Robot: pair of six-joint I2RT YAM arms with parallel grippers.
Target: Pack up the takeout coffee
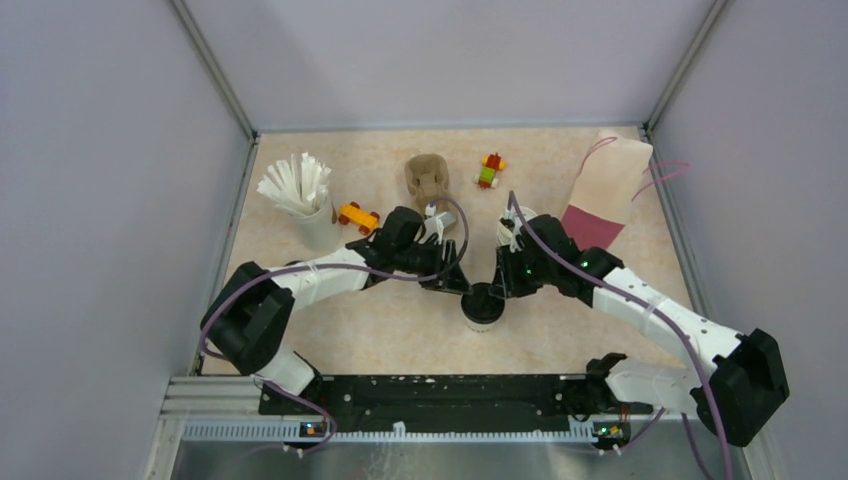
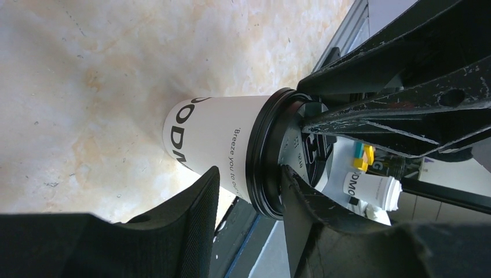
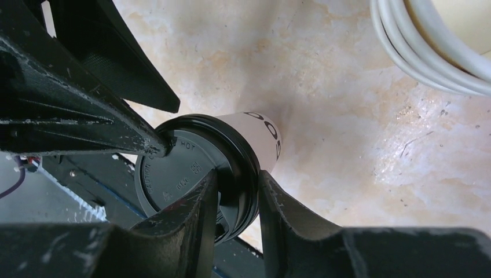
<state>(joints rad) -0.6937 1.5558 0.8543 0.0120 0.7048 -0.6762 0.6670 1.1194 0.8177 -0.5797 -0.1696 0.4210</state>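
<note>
A white paper coffee cup [image 1: 483, 318] with a black lid [image 1: 483, 300] stands on the table between both arms. In the left wrist view the cup [image 2: 214, 133] shows black lettering. My left gripper [image 2: 249, 174] is open and straddles the lid rim [image 2: 260, 156], one fingertip [image 2: 289, 179] on the lid top and the textured pad [image 2: 200, 208] beside the cup wall. My right gripper [image 3: 237, 176] is slightly open at the lid rim [image 3: 240, 156], one finger over the lid and one under it. A stack of white cups without lids stands behind my right arm.
A beige cup of white sticks [image 1: 300, 195] stands back left, with a toy car [image 1: 358, 215] beside it. A brown pulp tray [image 1: 428, 178] and a small toy [image 1: 490, 170] are at the back. A paper bag [image 1: 610, 185] lies back right.
</note>
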